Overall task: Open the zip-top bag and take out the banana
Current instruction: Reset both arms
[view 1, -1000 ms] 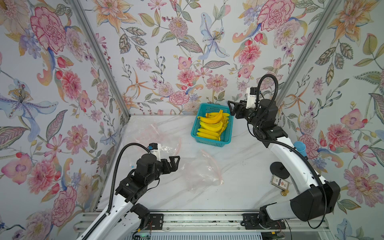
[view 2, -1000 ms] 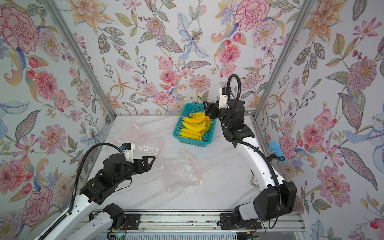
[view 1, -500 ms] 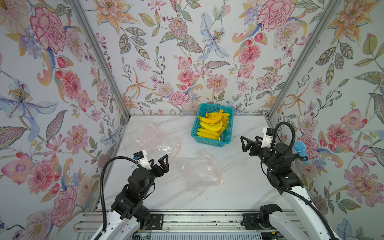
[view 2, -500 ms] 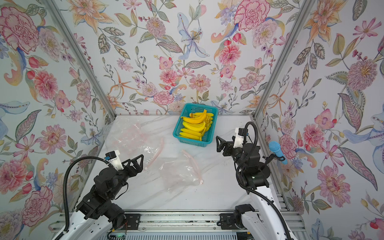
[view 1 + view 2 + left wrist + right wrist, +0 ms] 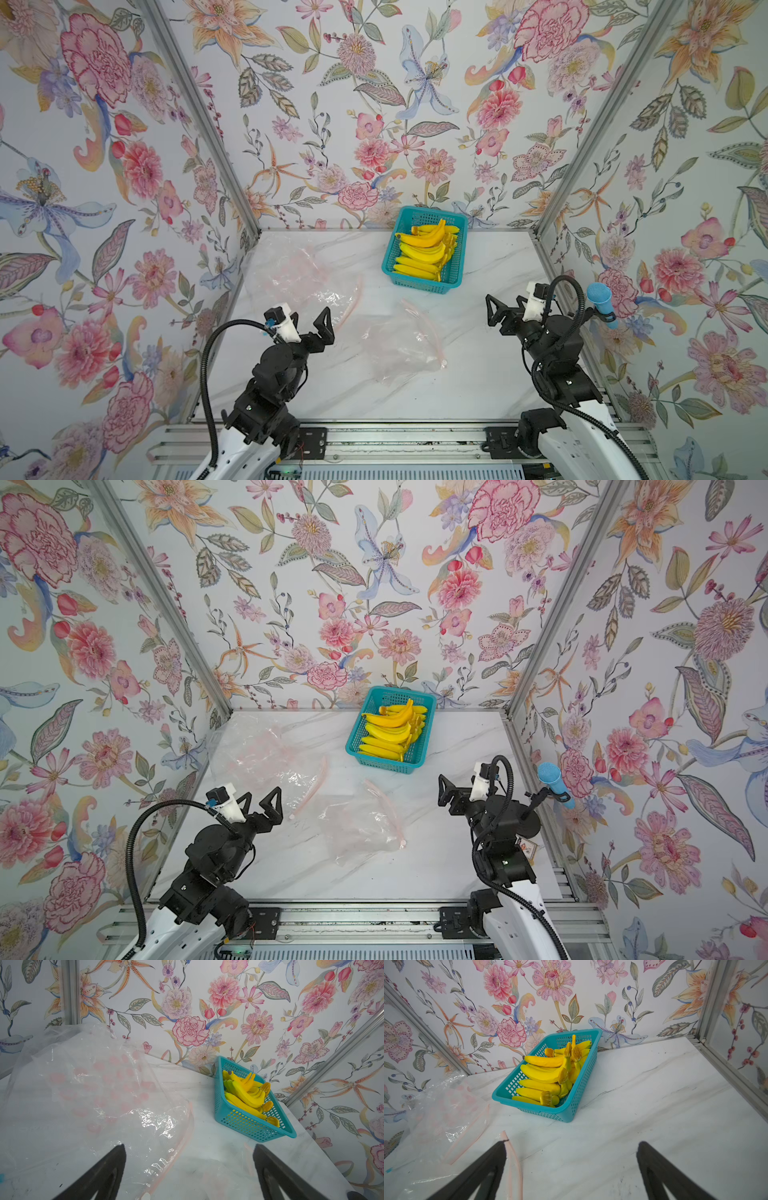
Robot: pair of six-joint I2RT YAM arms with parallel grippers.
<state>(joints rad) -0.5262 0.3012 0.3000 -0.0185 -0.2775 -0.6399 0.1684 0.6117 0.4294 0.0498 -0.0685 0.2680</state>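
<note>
— Your right gripper (image 5: 503, 304) is hanging over the right side of the table now. A second ago it was hovering at the teal basket (image 5: 457, 259). Your left gripper (image 5: 309, 318) has shifted left.
— What is that telling you?
— You are likely finishing. Floral walls (image 5: 374, 104) are closing in a marble table (image 5: 490, 374). The zip-top bag (image 5: 399, 349) is lying mid-table, seemingly empty, and a second bag (image 5: 299, 274) is lying slack nearer the left wall. The bananas (image 5: 419, 249) are piling in the basket.
— And the fingers?
— Both pairs are standing wide, gripping nothing.
</note>
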